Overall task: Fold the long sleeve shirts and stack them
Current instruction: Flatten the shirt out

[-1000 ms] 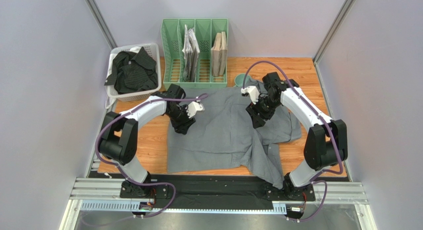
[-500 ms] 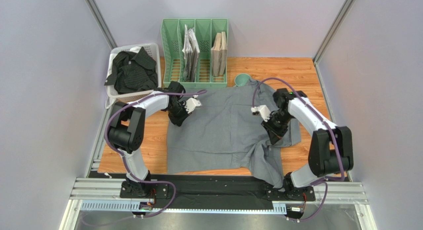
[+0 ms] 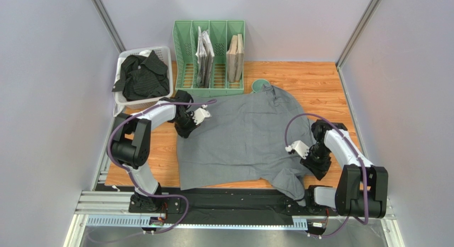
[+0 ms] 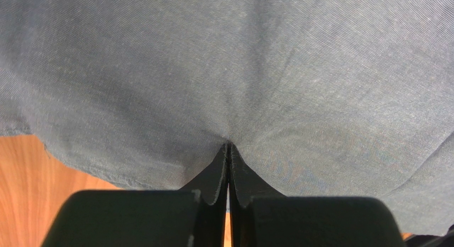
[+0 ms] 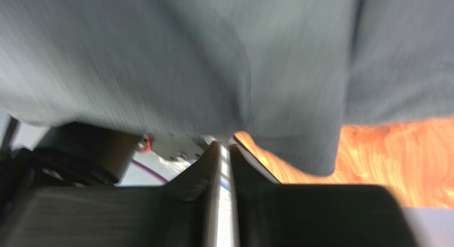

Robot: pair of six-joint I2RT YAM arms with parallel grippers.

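Shirt of plain mid-grey cloth (image 3: 242,138): long-sleeved, spread flat on the orange wooden tabletop (image 3: 314,79) between the two sets of jaws, with one part trailing over the near edge.
Left gripper (image 4: 229,147): jaws together, pinching the grey cloth near its edge, which puckers just ahead of the tips.
Right gripper (image 5: 224,146): jaws nearly together, empty, just short of a hanging grey fold; view blurred.
Shirt of black faintly striped cloth (image 3: 141,76): heaped in a white plastic basket (image 3: 162,50), beyond the left jaws.
Green slotted file rack (image 3: 184,50): beyond both jaws, well apart from them.
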